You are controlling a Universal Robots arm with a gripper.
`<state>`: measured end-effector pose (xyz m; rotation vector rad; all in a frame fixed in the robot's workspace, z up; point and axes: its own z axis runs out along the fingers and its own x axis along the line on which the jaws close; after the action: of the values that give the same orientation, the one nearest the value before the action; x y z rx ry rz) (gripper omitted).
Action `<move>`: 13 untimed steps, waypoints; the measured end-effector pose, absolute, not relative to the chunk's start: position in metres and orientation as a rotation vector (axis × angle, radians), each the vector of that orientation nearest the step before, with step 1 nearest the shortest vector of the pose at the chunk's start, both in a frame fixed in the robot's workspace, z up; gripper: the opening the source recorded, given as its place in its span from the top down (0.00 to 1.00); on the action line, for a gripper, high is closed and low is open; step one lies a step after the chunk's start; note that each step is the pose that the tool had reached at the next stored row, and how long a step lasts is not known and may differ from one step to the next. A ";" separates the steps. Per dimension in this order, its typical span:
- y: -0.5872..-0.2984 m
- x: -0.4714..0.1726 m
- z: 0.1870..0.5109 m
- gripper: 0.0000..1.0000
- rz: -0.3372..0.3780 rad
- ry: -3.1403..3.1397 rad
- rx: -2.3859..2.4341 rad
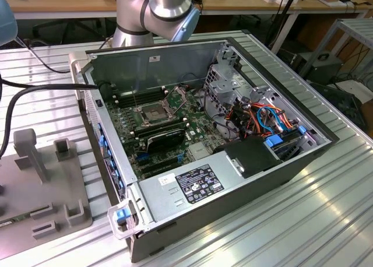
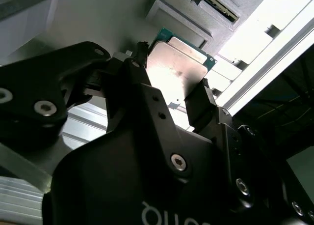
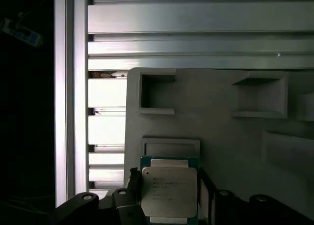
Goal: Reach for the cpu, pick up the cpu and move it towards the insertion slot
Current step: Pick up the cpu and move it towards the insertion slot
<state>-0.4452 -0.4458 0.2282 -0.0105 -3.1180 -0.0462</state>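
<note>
The cpu (image 3: 169, 191) is a thin silvery square chip with a green rim. In both wrist views it sits between the black fingers (image 3: 205, 188) of my gripper (image 3: 169, 198), which press on two opposite edges. The second wrist view shows the cpu (image 2: 176, 68) held in my gripper (image 2: 171, 80) close over a grey fixture plate (image 2: 98, 18). The insertion slot (image 1: 152, 112), a metal-framed square socket with a dark centre, lies on the motherboard inside the open computer case in the exterior view, well apart from the fixture (image 1: 41, 185) at that view's left.
The grey fixture (image 3: 221, 136) has several raised blocks and recesses. It rests on a ribbed aluminium table (image 3: 196, 28). Inside the case are a black expansion card (image 1: 166, 137), a power supply box (image 1: 186, 182), a metal drive cage (image 1: 224, 83) and coloured cables (image 1: 262, 118).
</note>
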 end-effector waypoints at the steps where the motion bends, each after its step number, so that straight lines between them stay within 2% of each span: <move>1: -0.446 -0.445 0.230 0.45 -0.046 -3.118 -0.010; 13: -0.446 -0.445 0.246 0.45 -0.048 -3.118 -0.011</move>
<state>-0.4452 -0.4458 0.2457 -0.0105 -3.1179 -0.0475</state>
